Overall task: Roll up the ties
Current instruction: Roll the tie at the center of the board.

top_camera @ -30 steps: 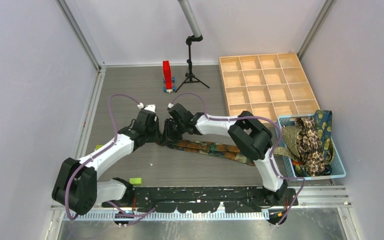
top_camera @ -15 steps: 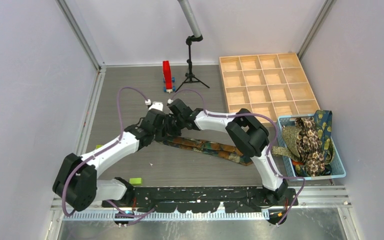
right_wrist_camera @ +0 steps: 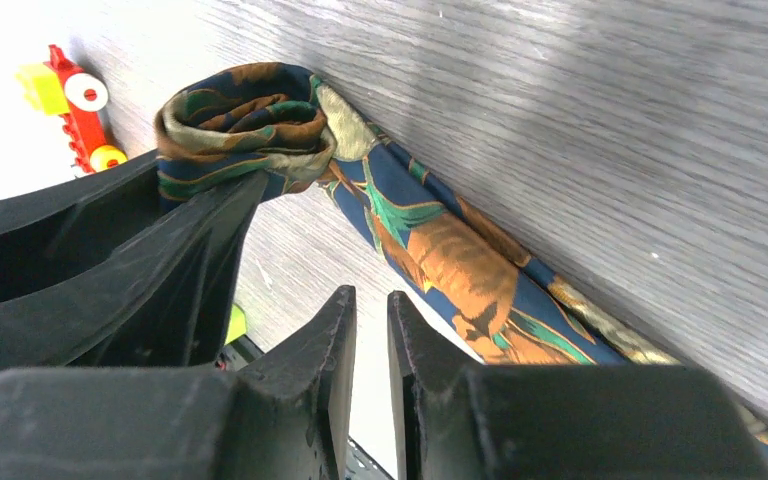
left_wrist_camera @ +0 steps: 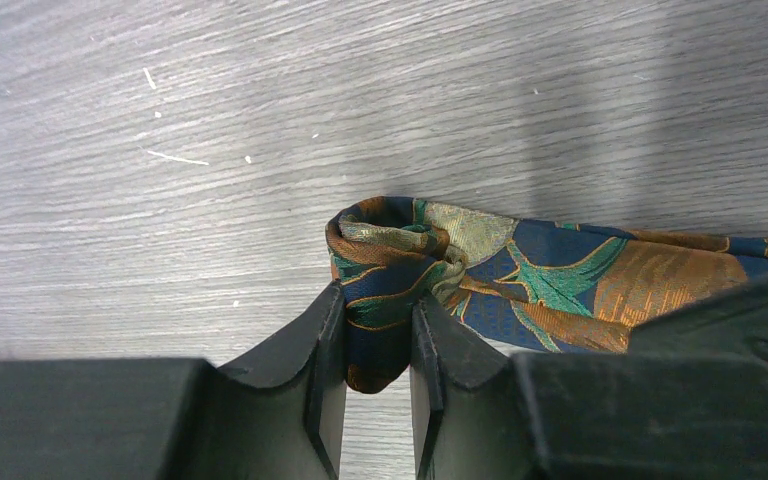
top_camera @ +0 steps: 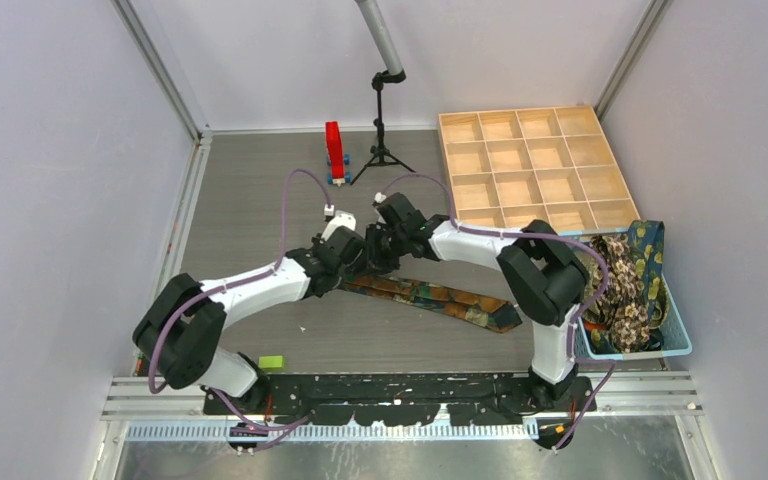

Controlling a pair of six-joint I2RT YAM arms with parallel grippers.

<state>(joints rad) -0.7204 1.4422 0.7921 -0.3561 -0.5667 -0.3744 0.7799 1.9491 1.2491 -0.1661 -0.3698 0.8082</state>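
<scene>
A navy tie (top_camera: 440,297) with orange and teal leaf shapes lies flat across the middle of the table. Its left end is wound into a small roll (left_wrist_camera: 390,235). My left gripper (left_wrist_camera: 378,300) is shut on that roll, with a fold of fabric between its fingers. In the top view it (top_camera: 360,262) sits at the tie's left end. My right gripper (right_wrist_camera: 370,300) hovers just beside the roll (right_wrist_camera: 245,110), open only a narrow slit and empty; from above it (top_camera: 378,258) meets the left one. More ties (top_camera: 620,280) are heaped in the light blue basket (top_camera: 660,350).
A wooden tray (top_camera: 444,170) with several compartments stands at the back right. A red toy (top_camera: 335,152) and a black tripod (top_camera: 383,150) stand at the back centre. A small green piece (top_camera: 271,361) lies near the front edge.
Both grippers have moved right and slightly back along the tie, carrying its rolled end with them. Less of the tie lies flat.
</scene>
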